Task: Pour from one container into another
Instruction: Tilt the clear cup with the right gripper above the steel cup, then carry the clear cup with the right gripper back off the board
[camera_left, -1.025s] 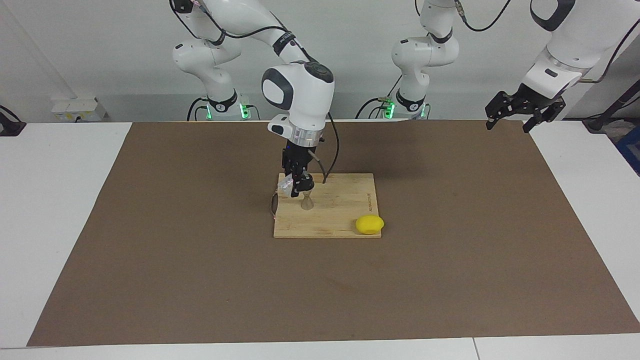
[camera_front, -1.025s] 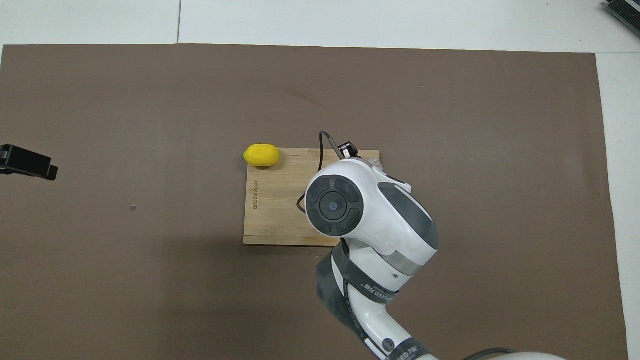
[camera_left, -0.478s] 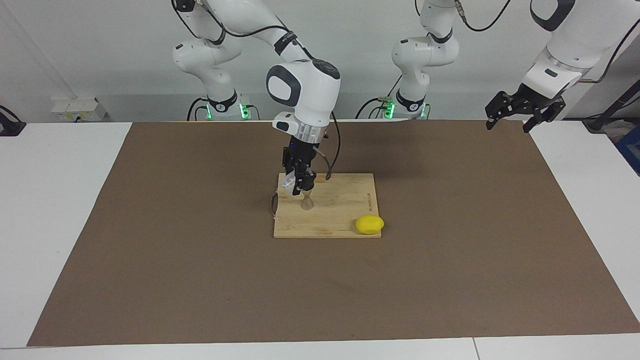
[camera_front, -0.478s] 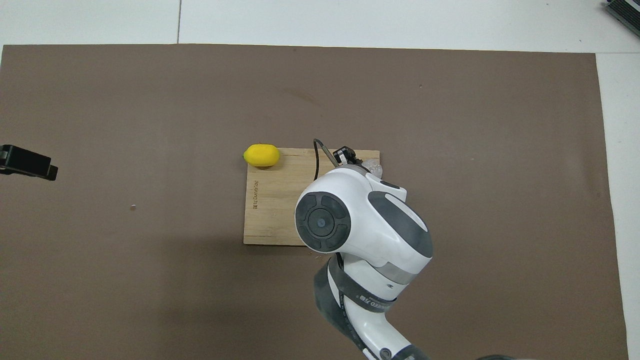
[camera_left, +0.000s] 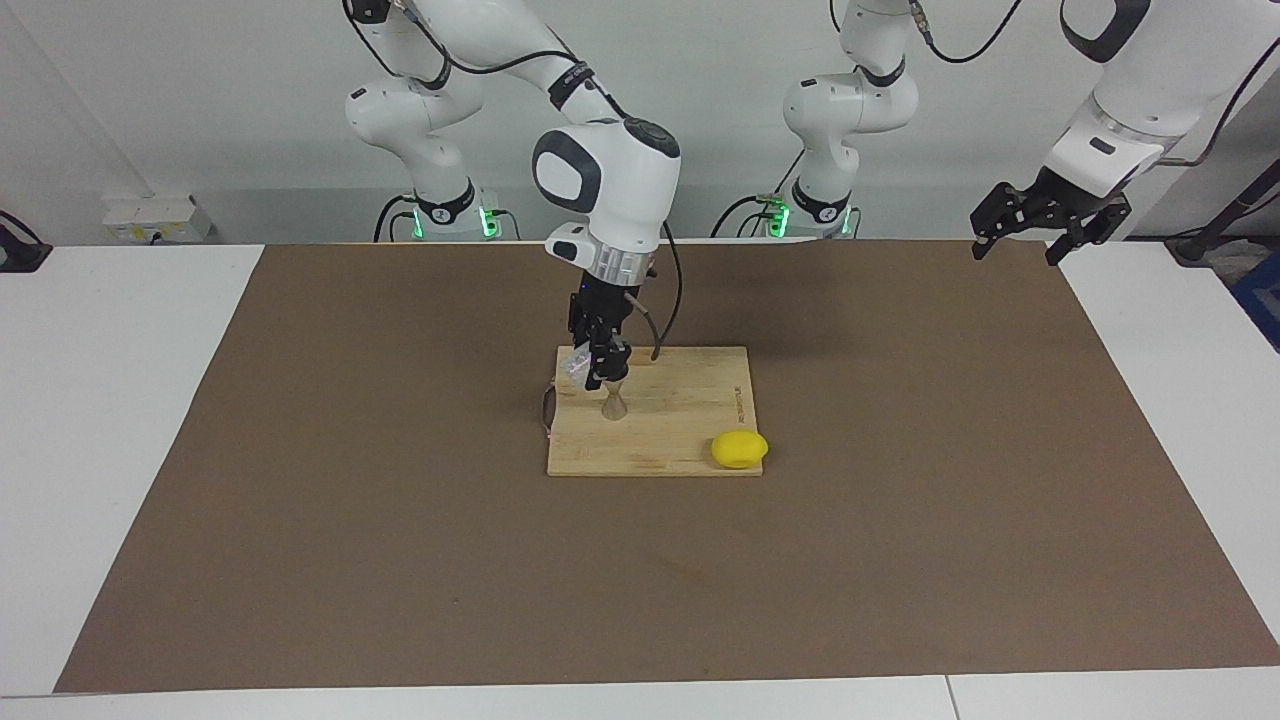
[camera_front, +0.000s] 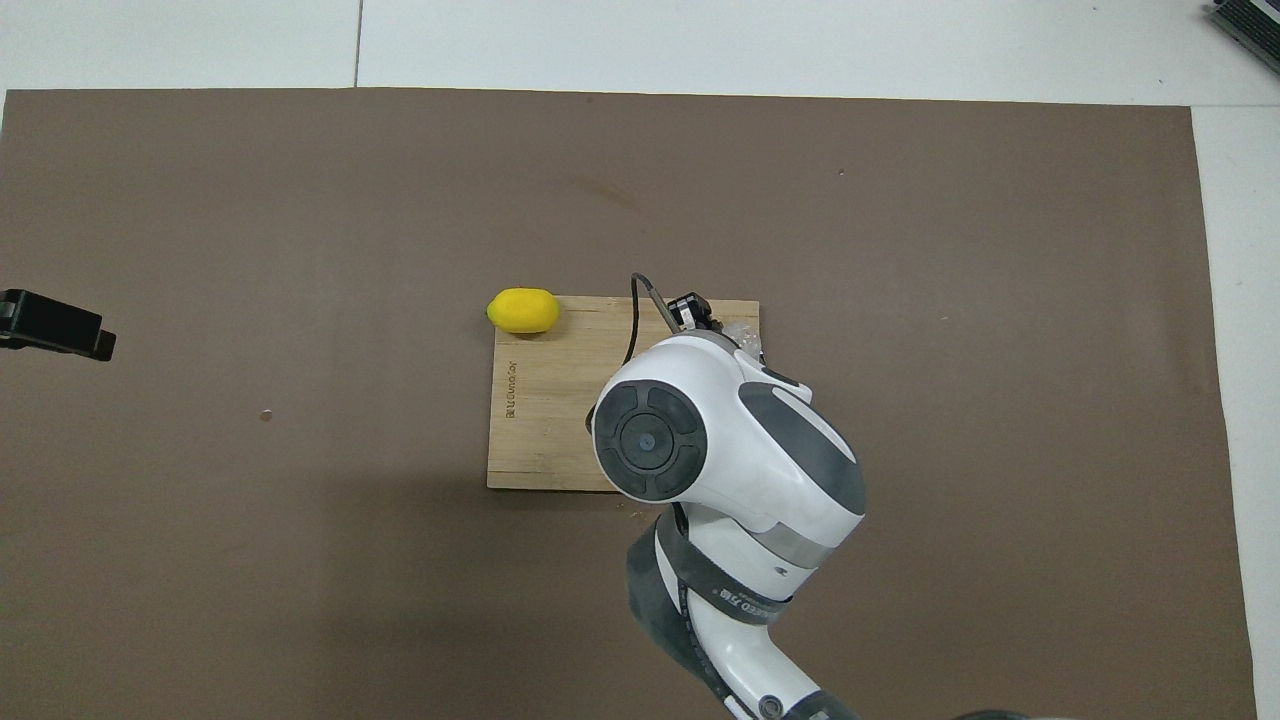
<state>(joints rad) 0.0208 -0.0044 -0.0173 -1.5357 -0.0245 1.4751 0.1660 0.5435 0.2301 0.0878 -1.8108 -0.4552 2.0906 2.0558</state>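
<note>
Holding the clear cup (camera_left: 576, 366) tight in its closed jaws, the right gripper (camera_left: 597, 372) is tipping it right above the metal jigger (camera_left: 614, 403). The jigger is standing just under the jaws on the wooden board (camera_left: 680, 440). Since a second ago the arm's big wrist has been swinging up and back, but the cup has barely moved. The yellow lemon (camera_left: 739, 449) is staying at the board's corner. The left gripper (camera_left: 1045, 220) is waiting over the tabletop (camera_left: 300, 520) edge, jaws wide open and empty.

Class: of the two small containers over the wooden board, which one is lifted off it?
The clear cup, gripped by the right gripper and tilted above the metal jigger, which stands upright on the board.
</note>
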